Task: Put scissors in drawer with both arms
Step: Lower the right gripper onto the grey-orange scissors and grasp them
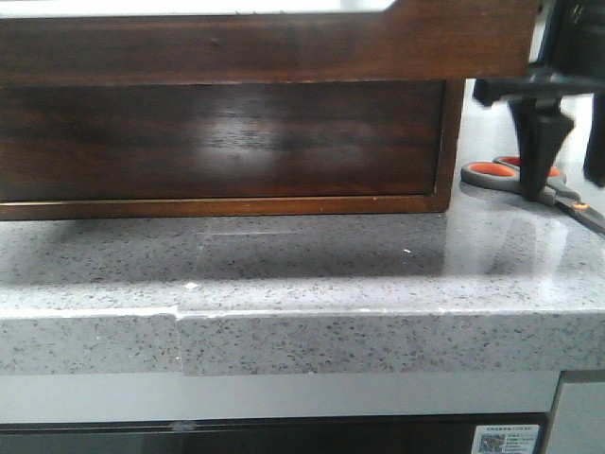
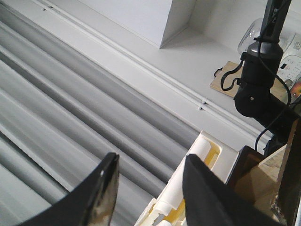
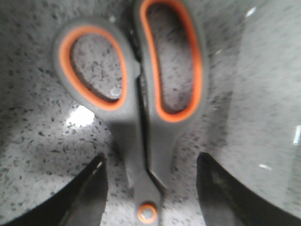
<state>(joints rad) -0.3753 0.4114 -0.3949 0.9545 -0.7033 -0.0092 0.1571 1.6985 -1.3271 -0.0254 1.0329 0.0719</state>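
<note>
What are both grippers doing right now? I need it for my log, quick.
Left gripper: open, holding nothing, up in the air.
Right gripper: open, fingers on either side of the scissors, not closed on them.

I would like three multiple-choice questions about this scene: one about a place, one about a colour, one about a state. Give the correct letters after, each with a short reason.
1. Where do the scissors lie?
A. Inside the drawer
B. On the counter, right of the cabinet
C. On the floor

2. What colour lines the handle loops?
A. Orange
B. Blue
C. Green

3. How is the right end effector?
A. Shut on the scissors
B. Not in view
C. Open, one finger on each side of the scissors

Answers:
1 B, the front view shows them flat on the speckled counter beside the cabinet.
2 A, the right wrist view shows orange rims.
3 C, both fingers stand apart from the handles.
</note>
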